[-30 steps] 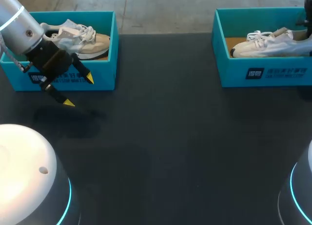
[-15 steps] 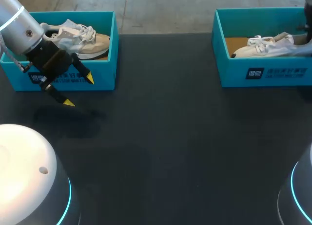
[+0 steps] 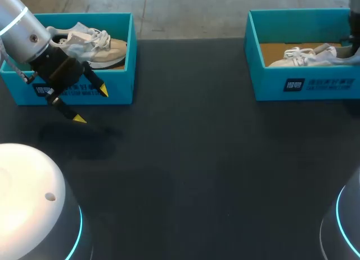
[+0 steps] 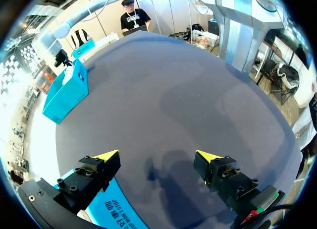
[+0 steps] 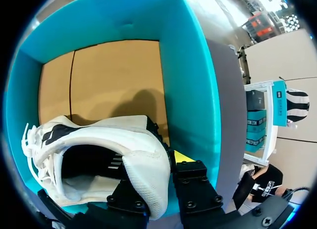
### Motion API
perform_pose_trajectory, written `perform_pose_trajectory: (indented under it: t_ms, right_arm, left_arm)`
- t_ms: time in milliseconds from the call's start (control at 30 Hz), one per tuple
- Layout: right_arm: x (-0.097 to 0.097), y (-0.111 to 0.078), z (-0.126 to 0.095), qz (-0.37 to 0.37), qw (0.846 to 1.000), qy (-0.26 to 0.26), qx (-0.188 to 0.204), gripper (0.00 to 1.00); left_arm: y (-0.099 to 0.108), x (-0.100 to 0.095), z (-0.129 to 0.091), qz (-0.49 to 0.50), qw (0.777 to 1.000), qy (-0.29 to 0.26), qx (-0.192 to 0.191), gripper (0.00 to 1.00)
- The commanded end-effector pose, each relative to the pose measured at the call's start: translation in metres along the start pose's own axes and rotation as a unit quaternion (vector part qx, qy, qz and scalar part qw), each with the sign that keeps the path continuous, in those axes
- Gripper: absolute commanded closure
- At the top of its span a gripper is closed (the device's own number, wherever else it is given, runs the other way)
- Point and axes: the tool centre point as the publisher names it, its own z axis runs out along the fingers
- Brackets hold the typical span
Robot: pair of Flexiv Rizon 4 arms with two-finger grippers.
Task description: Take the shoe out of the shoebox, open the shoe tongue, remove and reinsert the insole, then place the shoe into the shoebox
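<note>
The right gripper (image 5: 159, 165) is clamped on the heel of the white shoe (image 5: 99, 140), whose toe stretches ahead of it inside the teal shoebox (image 5: 185, 70). The left gripper (image 4: 157, 157) gapes wide, holding nothing, over the dark table (image 4: 163, 90), with a second box (image 4: 116, 214) just beneath it

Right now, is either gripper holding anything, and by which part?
The right gripper grips the shoe by its heel, inside the box. The left gripper is open, holding nothing.
</note>
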Motion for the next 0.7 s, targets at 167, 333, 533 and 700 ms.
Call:
perform_pose_trajectory:
  t_ms: [167,333,533,700]
  right_arm:
    - [0.005,0.002,0.009,0.001,1.0,0.003,0.005,1.0]
    - [0.006,0.002,0.012,0.004,1.0,0.004,0.005,1.0]
    - [0.012,0.005,0.016,-0.002,1.0,0.012,0.006,1.0]
    - [0.015,0.008,0.02,-0.004,1.0,0.014,0.007,1.0]
  left_arm:
    - [0.0,0.001,0.0,0.0,1.0,0.0,-0.002,0.0]
    - [0.0,0.001,0.0,0.0,1.0,0.0,-0.002,0.0]
    - [0.0,0.001,0.0,0.0,1.0,0.0,-0.002,0.0]
    - [0.0,0.001,0.0,0.0,1.0,0.0,-0.002,0.0]
